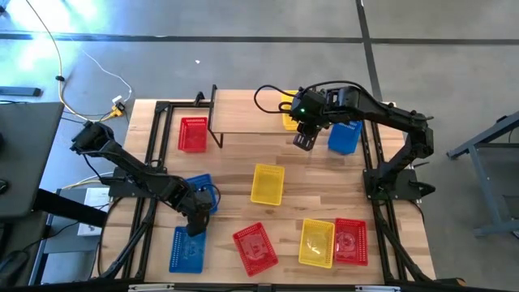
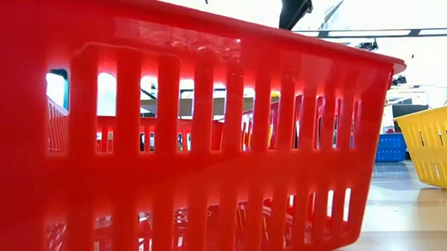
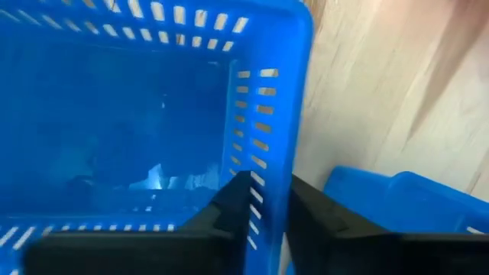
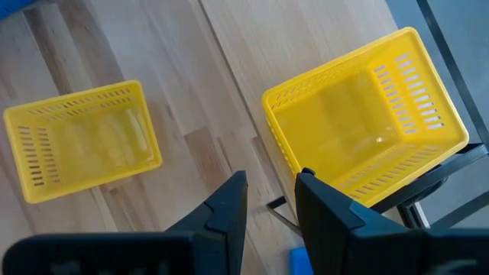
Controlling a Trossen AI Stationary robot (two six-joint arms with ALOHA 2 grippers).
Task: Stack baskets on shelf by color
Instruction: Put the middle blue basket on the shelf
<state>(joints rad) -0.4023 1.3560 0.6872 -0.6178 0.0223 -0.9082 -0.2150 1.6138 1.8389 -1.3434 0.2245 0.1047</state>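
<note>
Left gripper (image 1: 197,222): at the near-left of the table, its two fingers straddle the side wall of a blue basket (image 3: 137,130), one finger inside and one outside, pinching that wall. Gripping a thin wall this way looks like the simplest hold on such a shallow, open container.

Second blue basket (image 1: 186,249): lies on the table just beside the held one, nearer the front edge; its rim shows in the left wrist view next to the gripped wall.

Right gripper (image 4: 269,200): hangs over the far-right part of the table, fingers spread with a clear gap and nothing between them. It points down near the end of the shelf (image 1: 247,113).

Yellow basket on the shelf (image 4: 367,114): sits at the shelf's right end, open side up, close under the right arm. In my judgement this starts the yellow pile.

Loose yellow basket (image 1: 268,184): rests mid-table, well apart from the shelf; probably the next yellow one to go up.

Other baskets: a blue one (image 1: 344,137) right of the shelf, a red one (image 1: 193,134) left of it, two red and one yellow near the front edge. One red basket (image 2: 187,142) fills the low view.

Progress: early; most baskets are still on the tabletop.
</note>
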